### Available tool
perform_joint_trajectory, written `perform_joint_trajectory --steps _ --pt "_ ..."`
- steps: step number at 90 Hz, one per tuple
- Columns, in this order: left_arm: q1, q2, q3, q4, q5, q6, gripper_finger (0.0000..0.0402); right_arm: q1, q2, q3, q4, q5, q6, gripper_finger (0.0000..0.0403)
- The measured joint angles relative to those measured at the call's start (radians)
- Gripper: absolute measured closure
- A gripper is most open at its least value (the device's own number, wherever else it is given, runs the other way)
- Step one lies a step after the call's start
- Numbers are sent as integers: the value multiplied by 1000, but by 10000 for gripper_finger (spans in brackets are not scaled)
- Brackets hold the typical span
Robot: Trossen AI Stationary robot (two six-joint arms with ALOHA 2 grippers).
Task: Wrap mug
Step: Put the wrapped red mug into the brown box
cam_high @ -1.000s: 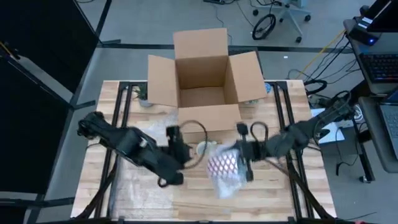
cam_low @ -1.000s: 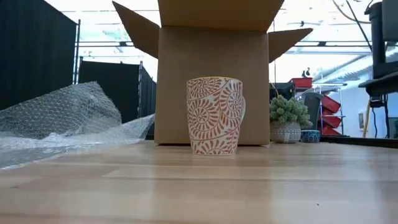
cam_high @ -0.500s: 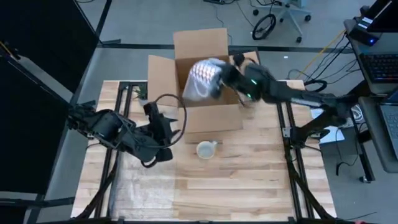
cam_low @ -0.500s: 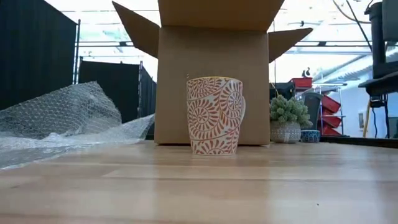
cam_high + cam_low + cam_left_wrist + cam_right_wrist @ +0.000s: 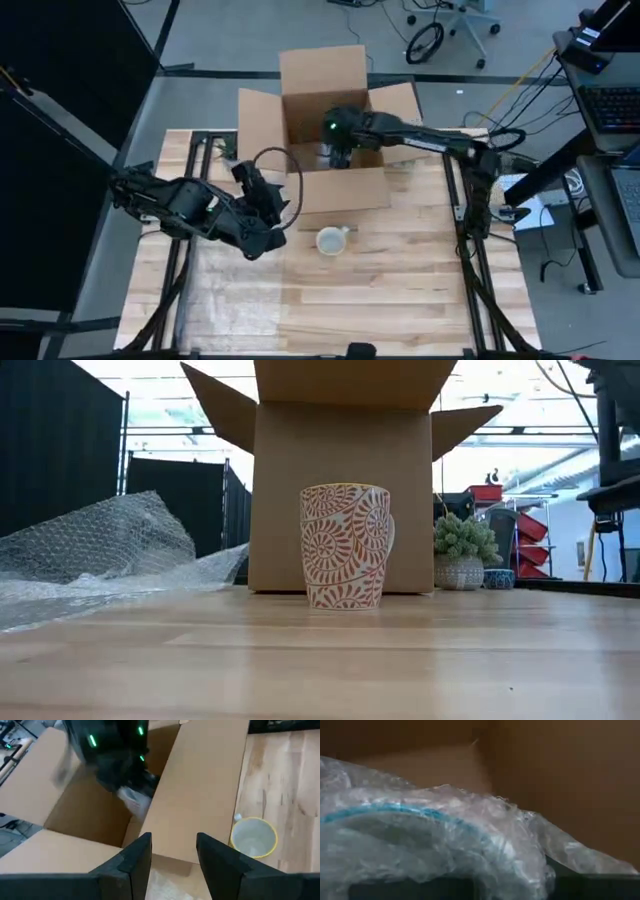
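Observation:
The mug (image 5: 330, 240) stands upright on the wooden table in front of the open cardboard box (image 5: 345, 190). It looks cream from above and shows an orange pattern on its wall in the low view (image 5: 345, 545). No gripper touches it. My right gripper (image 5: 335, 152) reaches down into the box, shut on a bubble-wrapped bundle (image 5: 420, 840). My left gripper (image 5: 172, 857) is open with nothing between its fingers. It hovers left of the mug (image 5: 253, 837), facing the box's near flap. My right gripper holds the bubble-wrapped bundle (image 5: 134, 800) from above, inside the box. The wrap (image 5: 485, 865) lies over the fingers and hides the place of contact. Whether the bundle rests on the box floor, I cannot tell.
A loose bubble-wrap sheet (image 5: 225, 295) lies on the table's near left and shows crumpled in the low view (image 5: 90, 550). The box's flaps stand open. A small potted plant (image 5: 460, 555) stands on the table to the right of the box. Bare wood lies near and right of the mug.
My right gripper has carried the wrapped bundle from the table's middle up toward the far edge and down into the box. My left gripper has drawn back from the mug toward the table's left edge. The mug has stayed where it was.

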Motion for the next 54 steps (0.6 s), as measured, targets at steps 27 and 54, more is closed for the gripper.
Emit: perform_joint_trajectory --steps 27,54 --pt "-1 0 -16 0 0 -32 256 -1 173 4 -1 -45 51 332" --pt "-5 0 -16 -2 14 -42 256 -21 204 5 35 -152 120 179"
